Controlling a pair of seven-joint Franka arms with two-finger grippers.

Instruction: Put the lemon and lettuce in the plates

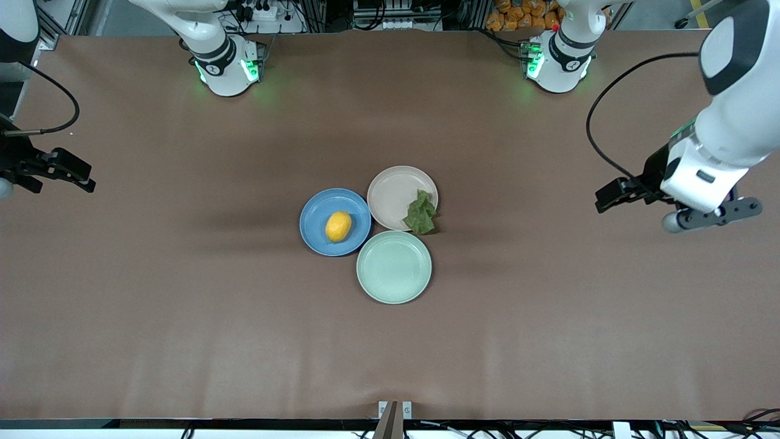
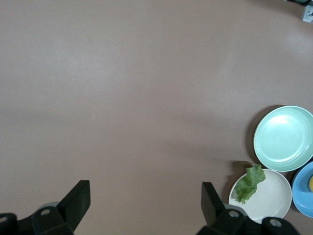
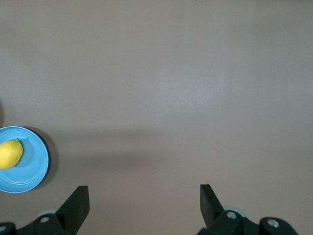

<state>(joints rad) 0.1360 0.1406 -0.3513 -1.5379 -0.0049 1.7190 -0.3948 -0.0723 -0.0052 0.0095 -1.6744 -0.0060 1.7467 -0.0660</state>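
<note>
The yellow lemon [image 1: 338, 226] [image 3: 10, 153] lies in the blue plate [image 1: 317, 213] [image 3: 32, 171] at mid-table. The dark green lettuce [image 1: 420, 213] [image 2: 249, 183] rests on the beige-pink plate [image 1: 393, 192] [image 2: 271, 200], on its side toward the left arm's end, and part of it hangs over the rim. My left gripper [image 1: 610, 196] [image 2: 145, 196] hovers open over bare table at the left arm's end, holding nothing. At the right arm's end my right gripper [image 1: 76, 174] [image 3: 144, 198] is likewise open with nothing in it, over bare table.
A pale mint-green plate [image 1: 394, 266] [image 2: 283, 138] with nothing in it sits nearer the front camera, touching the other two. The brown table cover [image 1: 183, 305] spreads wide around the plates. Both arm bases stand along the table edge farthest from the front camera.
</note>
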